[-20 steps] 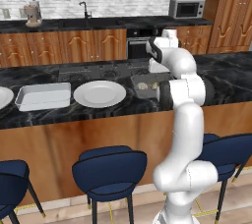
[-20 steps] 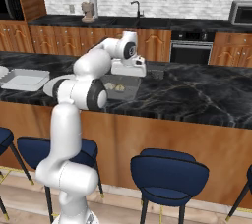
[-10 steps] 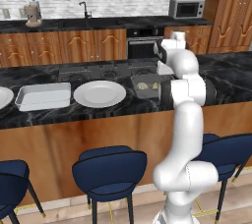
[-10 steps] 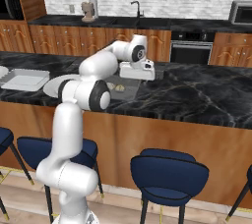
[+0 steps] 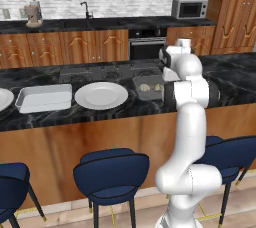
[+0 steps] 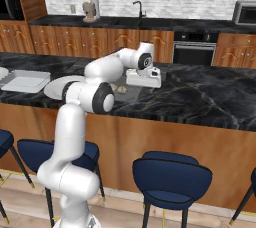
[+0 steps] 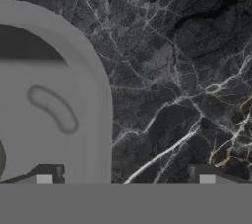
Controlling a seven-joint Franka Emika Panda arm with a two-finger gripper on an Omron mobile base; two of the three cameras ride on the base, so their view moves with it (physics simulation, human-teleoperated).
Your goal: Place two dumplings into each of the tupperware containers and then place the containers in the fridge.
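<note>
Black marble counter [image 5: 235, 79] across the kitchen island, white arm reaching up over it. Two-finger gripper [image 7: 125, 176] hanging low above the stone, jaws spread as wide as they go, the grey container's wall between them, not yet gripped. One dark fingertip [image 7: 44, 174] over the inside of the smoky grey translucent rectangular container [image 7: 54, 100], the other over bare marble at about 3 o'clock from that rim. Gripper [image 6: 143, 79] seen from the right base camera as a white block just above the counter, container edge peeking out at its 9 o'clock.

Inside the grey container [image 5: 148, 86], two small beige-tan dumplings [image 5: 150, 87] side by side, partly masked by the arm's white elbow. At 9 o'clock from it, a round white plate [image 5: 101, 95], bare. Further out at 9 o'clock, the whitish rectangular container [image 5: 44, 97], near the plate but apart from it; contents not discernible. Both containers on the counter. Black built-in oven [image 5: 145, 48] and steel microwave [image 5: 189, 8] along the back wall at 12 o'clock.
</note>
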